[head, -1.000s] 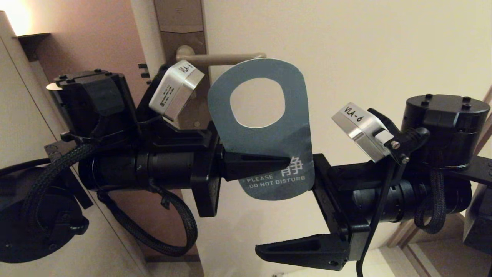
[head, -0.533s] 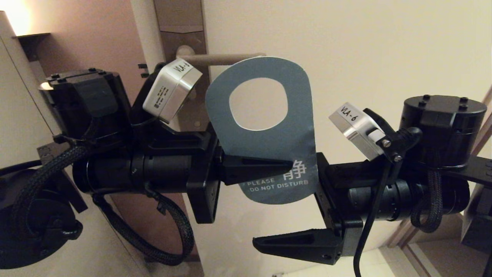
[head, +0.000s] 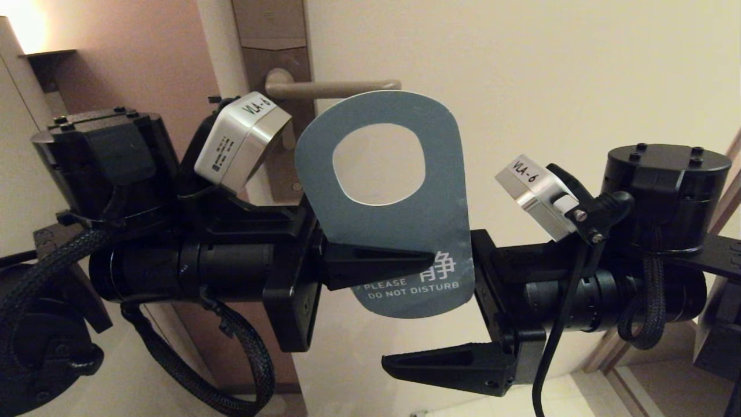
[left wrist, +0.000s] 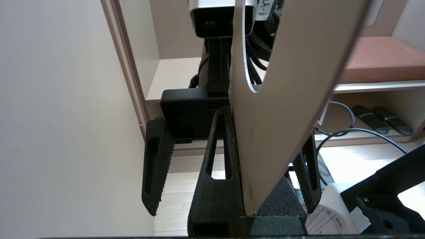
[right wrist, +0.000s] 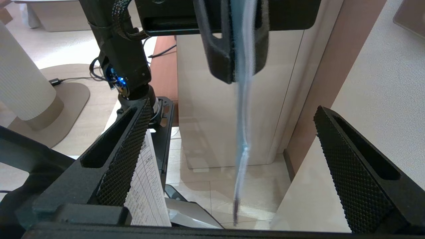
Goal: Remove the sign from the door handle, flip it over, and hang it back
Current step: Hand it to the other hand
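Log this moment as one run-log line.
sign: off door handle, teal side facing head camera | left gripper: shut on sign | right gripper: open, straddling sign edge

The door handle (head: 333, 88) stands bare, open wall beyond its free end. Just below it, the sign (head: 393, 202), pinched in the left claw (head: 399, 258), blocks the approach. The right claw (head: 463, 313) gapes around the sign's lower edge.

My left gripper (head: 425, 258) is clamped tight, fingers pointing at my right gripper (head: 446, 315), whose fingers gape wide
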